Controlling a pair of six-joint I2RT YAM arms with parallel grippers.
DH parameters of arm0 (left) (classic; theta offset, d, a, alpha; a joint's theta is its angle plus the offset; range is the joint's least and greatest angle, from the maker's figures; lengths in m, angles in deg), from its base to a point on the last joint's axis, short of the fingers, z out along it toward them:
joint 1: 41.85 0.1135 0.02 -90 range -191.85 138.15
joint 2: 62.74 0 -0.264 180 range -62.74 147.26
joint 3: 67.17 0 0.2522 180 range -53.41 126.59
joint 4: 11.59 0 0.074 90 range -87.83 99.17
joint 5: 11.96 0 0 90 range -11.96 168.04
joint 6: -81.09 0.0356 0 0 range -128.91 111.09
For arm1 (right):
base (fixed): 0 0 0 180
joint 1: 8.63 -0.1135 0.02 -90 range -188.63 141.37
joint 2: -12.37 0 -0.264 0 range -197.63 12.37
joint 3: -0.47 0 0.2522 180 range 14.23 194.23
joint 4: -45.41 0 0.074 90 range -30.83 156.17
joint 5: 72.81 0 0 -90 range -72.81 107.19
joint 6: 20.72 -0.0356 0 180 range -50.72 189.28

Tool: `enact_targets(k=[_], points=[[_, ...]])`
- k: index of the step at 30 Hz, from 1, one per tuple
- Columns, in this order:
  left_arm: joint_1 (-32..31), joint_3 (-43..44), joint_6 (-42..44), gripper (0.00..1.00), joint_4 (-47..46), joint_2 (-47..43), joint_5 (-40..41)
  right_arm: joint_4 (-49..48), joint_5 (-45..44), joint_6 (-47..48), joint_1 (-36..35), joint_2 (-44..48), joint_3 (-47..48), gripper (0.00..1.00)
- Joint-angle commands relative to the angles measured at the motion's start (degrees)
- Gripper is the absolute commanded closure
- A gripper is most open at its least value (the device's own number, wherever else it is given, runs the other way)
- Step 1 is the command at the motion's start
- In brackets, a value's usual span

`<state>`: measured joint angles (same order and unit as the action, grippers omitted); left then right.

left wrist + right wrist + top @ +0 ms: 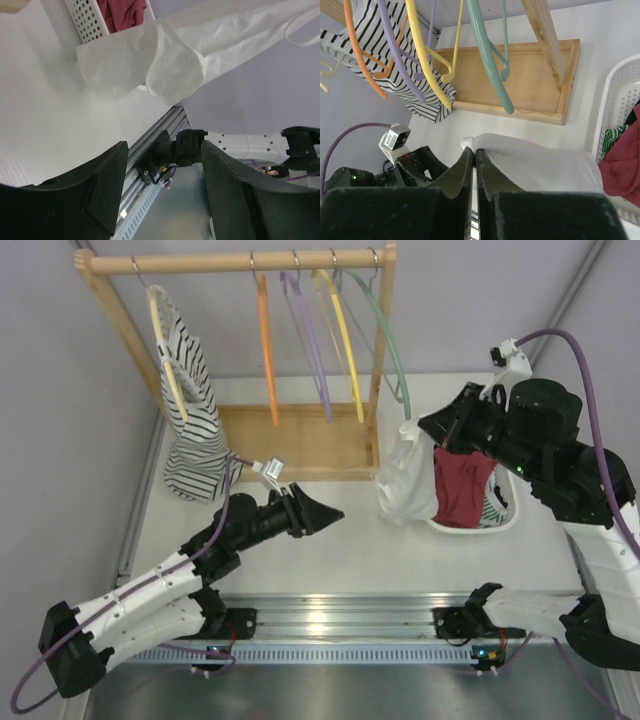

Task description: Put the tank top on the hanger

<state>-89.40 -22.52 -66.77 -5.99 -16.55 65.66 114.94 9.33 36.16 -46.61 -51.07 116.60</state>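
Two fingers of the right gripper (pixel 475 156) are pinching the white tank top (pixel 405 480), dangling beside the basket (pixel 509 516) at three o'clock. Left gripper (pixel 325 515) is hovering open-jawed; it should probably be grasping a second edge, spreading the neckline, before approaching the orange hanger (pixel 267 350) at eleven o'clock.

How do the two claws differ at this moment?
The left claw is open and empty; the right claw is shut on the tank top, which hangs from it. The left one is over the table's middle; the right one is by the basket. Both are black and two-fingered.
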Motion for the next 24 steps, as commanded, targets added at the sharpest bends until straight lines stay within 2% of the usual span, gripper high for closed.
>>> enact_targets(k=[1, 5, 13, 18, 24], points=[[-2.11, -0.57, -9.45, 0.34, -13.01, 1.17, 10.70, -1.72, -3.30, -1.15, -2.36, 0.60, -0.50, 1.00], [-2.72, -0.83, -15.43, 0.34, -17.84, 4.69, 14.93, -1.54, -5.32, -1.77, -4.21, 0.86, -1.03, 1.00], [-4.39, 1.97, -21.05, 0.36, -25.74, 16.01, 15.02, -1.28, -6.91, -2.12, -5.62, 1.56, -2.17, 1.00], [-5.27, 2.59, -21.94, 0.36, -30.94, 19.72, 15.55, -0.75, -7.35, -2.38, -6.23, 2.00, -2.17, 1.00], [-5.54, 3.03, -21.41, 0.41, -31.65, 20.34, 15.90, 0.04, -7.79, -2.47, -7.02, 2.27, -2.26, 1.00]])
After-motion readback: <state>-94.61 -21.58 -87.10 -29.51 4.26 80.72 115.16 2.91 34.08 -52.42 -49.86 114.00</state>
